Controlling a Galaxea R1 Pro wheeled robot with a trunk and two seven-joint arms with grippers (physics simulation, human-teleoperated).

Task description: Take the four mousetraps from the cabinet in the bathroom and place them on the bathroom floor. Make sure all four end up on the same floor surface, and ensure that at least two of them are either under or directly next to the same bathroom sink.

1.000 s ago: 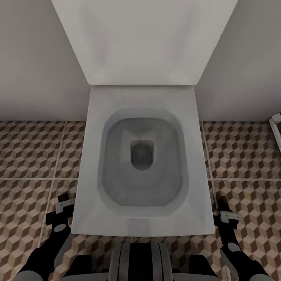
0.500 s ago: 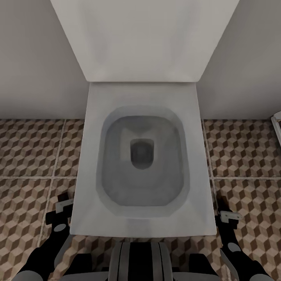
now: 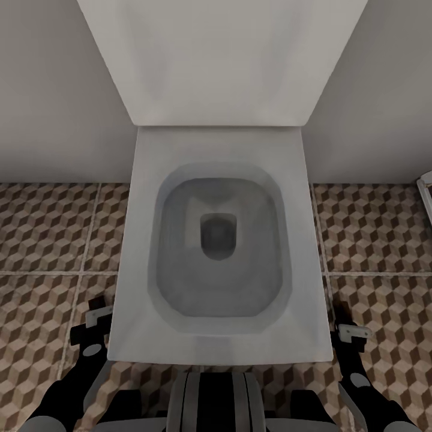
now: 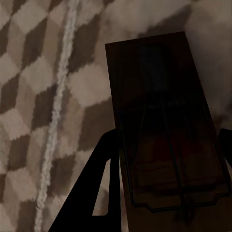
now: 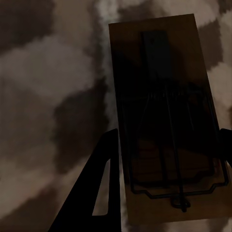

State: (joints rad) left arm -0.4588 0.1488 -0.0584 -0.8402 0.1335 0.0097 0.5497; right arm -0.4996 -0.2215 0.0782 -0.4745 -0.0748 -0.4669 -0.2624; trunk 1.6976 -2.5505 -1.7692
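Mousetraps, flat dark-brown wooden rectangles with wire springs, one (image 4: 164,130) clamped in the left pincer (image 4: 166,159), one (image 5: 164,121) in the right pincer (image 5: 166,159), long axes along fingers, low above cube-patterned bathroom floor (image 3: 48,240) flanking white toilet (image 3: 219,240).

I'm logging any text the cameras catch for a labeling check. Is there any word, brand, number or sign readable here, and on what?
No readable text anywhere.
Mousetrap in the left gripper: a faint reddish patch, too dark and blurred to read.
Mousetrap in the right gripper: no print visible.
Toilet and bathroom floor tiles: unmarked, only the cube pattern.
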